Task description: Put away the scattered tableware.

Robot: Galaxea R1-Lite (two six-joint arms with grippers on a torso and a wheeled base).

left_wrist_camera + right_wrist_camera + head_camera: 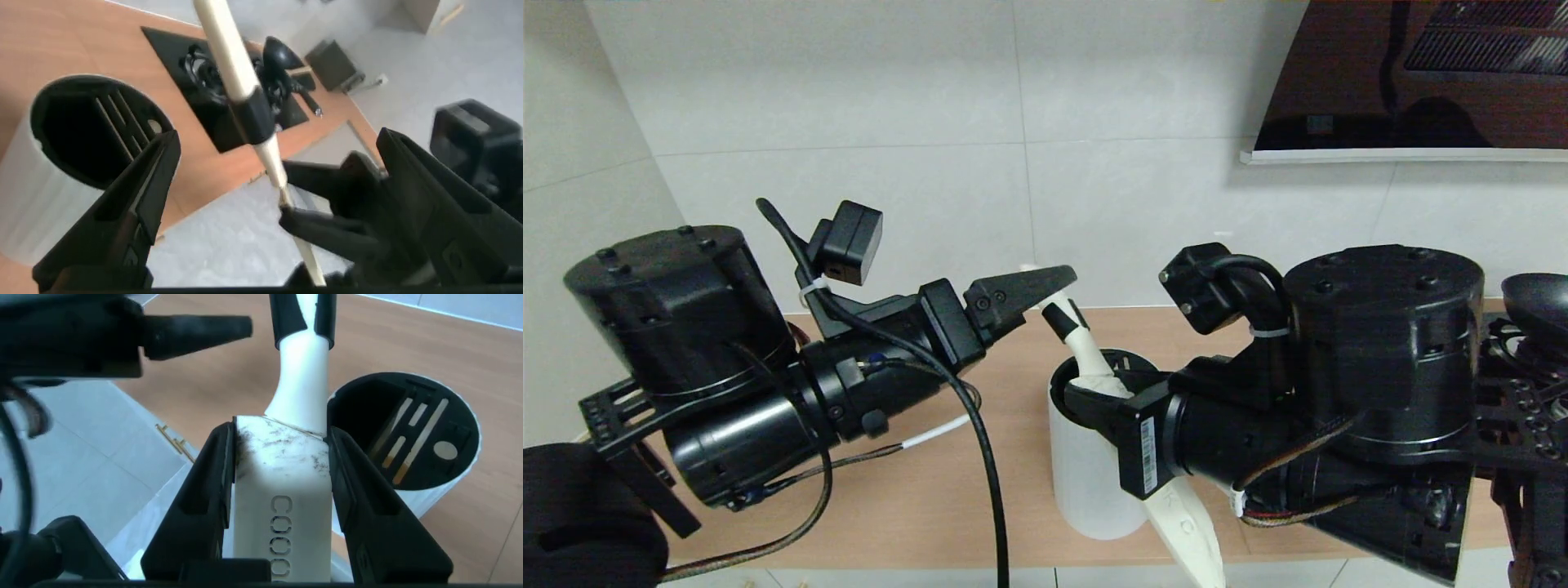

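My right gripper point(282, 437) is shut on the broad blade of a white spatula point(286, 490), whose handle carries a black band. In the head view the right gripper point(1107, 392) holds the spatula point(1086, 347) tilted over the mouth of a white cylindrical holder point(1086, 482) on the counter. The holder point(453, 469) has a black inside and is empty. My left gripper point(278, 140) is open, its fingers point(131, 212) spread wide on either side of the spatula's handle point(225, 49) without touching it. In the head view the left gripper point(1045, 302) sits by the handle's tip.
The holder stands near the front edge of a wooden counter point(915, 490) against a tiled wall. A black stove point(1527, 384) with a dark pan point(1535, 298) lies to the right, under a dark hood point(1405, 73). Thin handles are on the cabinet front below.
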